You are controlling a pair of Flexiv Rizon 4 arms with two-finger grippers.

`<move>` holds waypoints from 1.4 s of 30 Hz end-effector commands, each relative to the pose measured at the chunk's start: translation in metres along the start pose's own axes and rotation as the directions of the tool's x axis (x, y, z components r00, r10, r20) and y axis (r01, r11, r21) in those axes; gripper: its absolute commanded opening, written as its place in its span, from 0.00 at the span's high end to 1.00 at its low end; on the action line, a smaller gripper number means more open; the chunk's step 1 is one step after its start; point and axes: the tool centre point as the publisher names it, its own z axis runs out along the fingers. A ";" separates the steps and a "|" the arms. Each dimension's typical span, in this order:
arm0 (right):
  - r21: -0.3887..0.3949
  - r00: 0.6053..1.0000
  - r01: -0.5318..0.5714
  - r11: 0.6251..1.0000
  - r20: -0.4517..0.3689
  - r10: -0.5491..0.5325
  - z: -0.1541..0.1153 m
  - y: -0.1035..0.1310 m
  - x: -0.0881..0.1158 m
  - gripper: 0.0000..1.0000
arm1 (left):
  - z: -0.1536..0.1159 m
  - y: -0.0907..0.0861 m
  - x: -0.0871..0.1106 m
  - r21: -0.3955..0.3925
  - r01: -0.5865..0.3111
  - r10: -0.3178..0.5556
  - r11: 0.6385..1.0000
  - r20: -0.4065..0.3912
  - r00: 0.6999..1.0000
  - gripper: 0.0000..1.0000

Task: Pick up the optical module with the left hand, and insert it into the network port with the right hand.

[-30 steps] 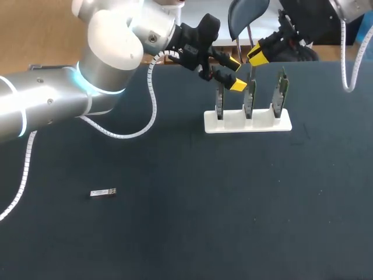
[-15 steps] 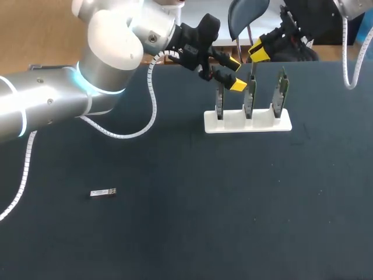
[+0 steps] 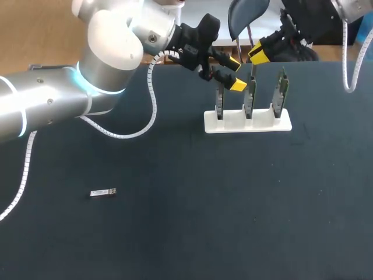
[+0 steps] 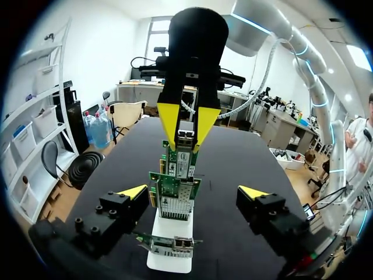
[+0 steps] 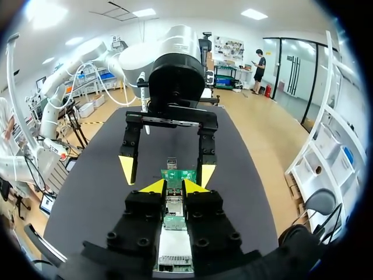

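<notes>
Pickup is not starting yet: the optical module (image 3: pixel 103 192) is lying flat and alone on the dark worktop (image 3: pixel 192 221), on the left arm's side, well apart from both tools. Lying in the open like that, it is probably giving the left arm free access from above.

The left tool (image 3: pixel 235 73) is hovering released beside the left network card (image 3: pixel 220 102), gripping nothing, so it is looking ready for a grasp but sitting far from its target. The right tool (image 3: pixel 259 53) is sitting at the top of the middle network card (image 3: pixel 249 99), clenching that card.

Three cards are standing upright in the slots of a white holder (image 3: pixel 262 125), likely so the ports are staying steady and reachable for insertion.

Next, the left arm is probably needing a long sweep back toward the module.
</notes>
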 end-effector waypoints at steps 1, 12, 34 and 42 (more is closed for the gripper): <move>0.005 1.000 -0.001 1.000 0.003 0.001 0.002 0.003 0.002 1.00 | 0.000 0.001 -0.001 0.002 0.001 -0.001 1.000 -0.005 1.000 0.00; 0.019 1.000 0.023 1.000 0.009 -0.023 -0.001 0.007 -0.005 1.00 | 0.000 0.001 -0.001 0.002 0.001 -0.001 1.000 -0.005 1.000 0.00; 0.030 1.000 0.000 1.000 -0.022 0.001 0.003 0.009 0.006 1.00 | 0.000 0.001 -0.001 0.002 0.001 -0.001 1.000 -0.005 1.000 0.00; 0.034 1.000 0.027 0.999 -0.010 -0.027 0.000 0.008 -0.001 1.00 | 0.000 0.001 -0.001 0.002 0.001 -0.001 1.000 -0.005 1.000 0.00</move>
